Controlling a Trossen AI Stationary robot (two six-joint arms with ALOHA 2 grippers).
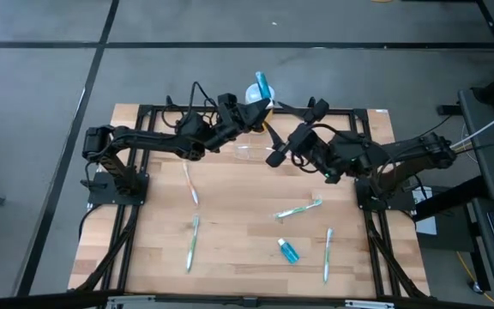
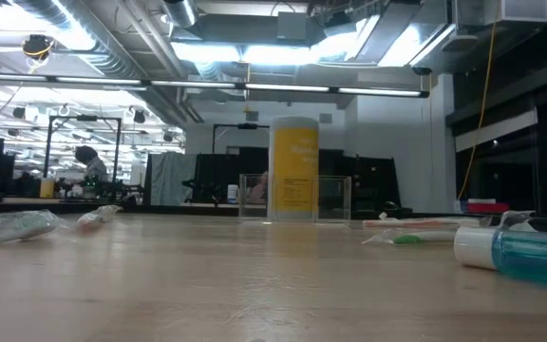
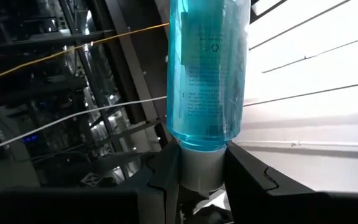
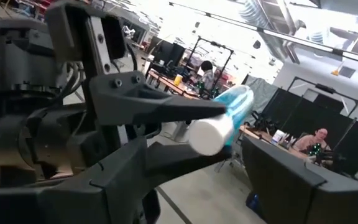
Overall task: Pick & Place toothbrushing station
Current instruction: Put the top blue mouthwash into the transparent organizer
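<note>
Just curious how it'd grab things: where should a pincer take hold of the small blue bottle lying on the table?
Probably from above, across the middle of the small blue bottle, one finger on each long side. It lies on its side on the table, with bare wood around it; the nearest toothbrush lies apart.

A grey floor [image 1: 41, 77], crossed by dark seam lines, is surrounding the wooden table [image 1: 247, 223]. Beyond the table's far edge, an open industrial hall is showing under long ceiling light strips [image 2: 254, 87] that are glowing brightly, with exposed ducting [image 2: 93, 38] running overhead. Dark partition panels [image 2: 226, 176] are standing at the back. Workbenches [image 2: 55, 195] are lining the hall's left side, where a person [image 2: 88, 163] is sitting.
</note>
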